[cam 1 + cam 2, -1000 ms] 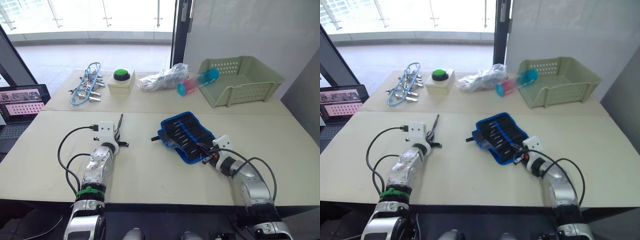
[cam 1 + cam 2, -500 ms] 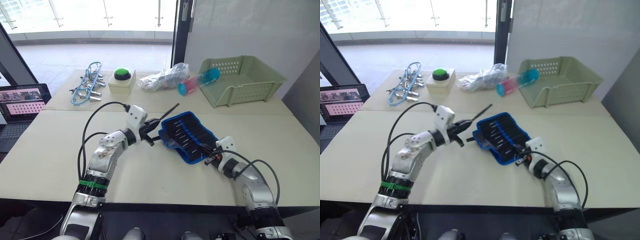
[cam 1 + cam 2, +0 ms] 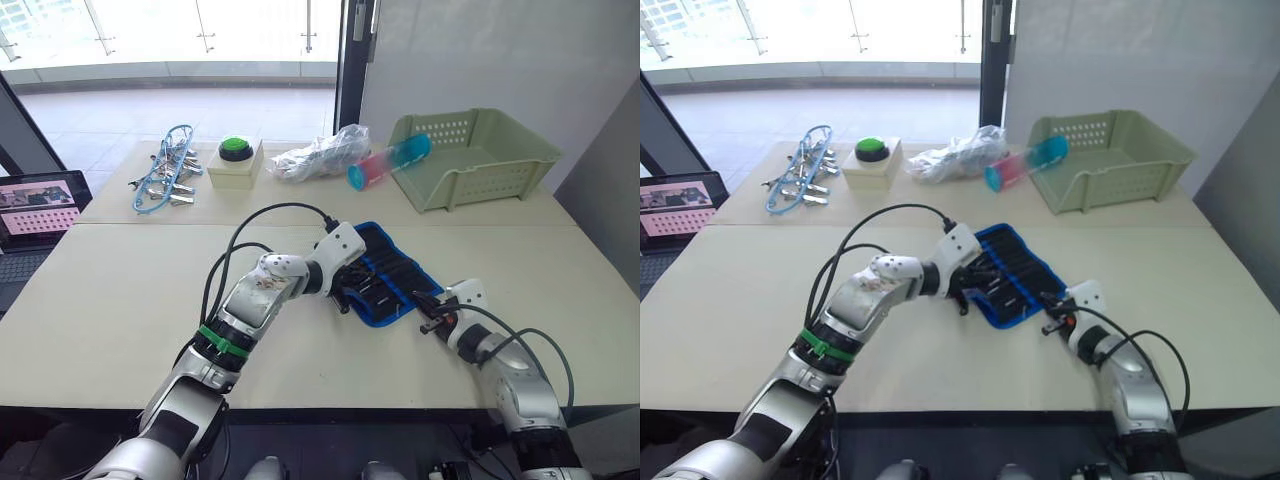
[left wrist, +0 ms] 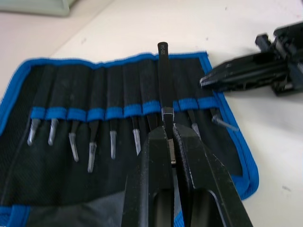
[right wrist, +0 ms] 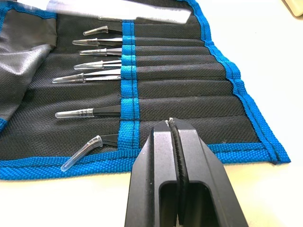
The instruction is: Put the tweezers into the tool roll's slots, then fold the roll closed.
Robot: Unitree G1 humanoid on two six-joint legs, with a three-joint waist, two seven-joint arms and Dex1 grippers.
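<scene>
- Our left pincer [image 4: 168,135] is clamped on one black tweezer [image 4: 165,78], holding it by its lower part with the blunt end pointing out over the tool roll [image 4: 116,189].
- The tool roll lies opened flat on the surface [image 3: 120,290], near its middle, blue trim all round. The slots [image 5: 184,75] run side by side across it under a blue band, and several already hold tweezers with clear-capped tips showing.
- Our right pincer [image 5: 173,130] has its fingers pressed together on nothing, resting just beside the roll's nearer blue edge.
- We judge the tweezer light, stiff and slick, so it may twist in the grip if it catches on cloth. It should be held near the middle, leaving enough free length to slide in.
- The roll is soft fabric and light. It will likely creep or bunch when pushed, so the right pincer may need to pin a hem. For folding, we would take hold at the trim or the loose grey flap [image 5: 21,61].
- The slots are narrow and closely packed, so aim matters.
- Open room lies to the left and front of the roll. The green basket [image 3: 480,160], tube [image 3: 392,161], plastic bag [image 3: 320,158], green button box [image 3: 235,160] and blue-corded clips [image 3: 165,180] sit well apart at the far side.
</scene>
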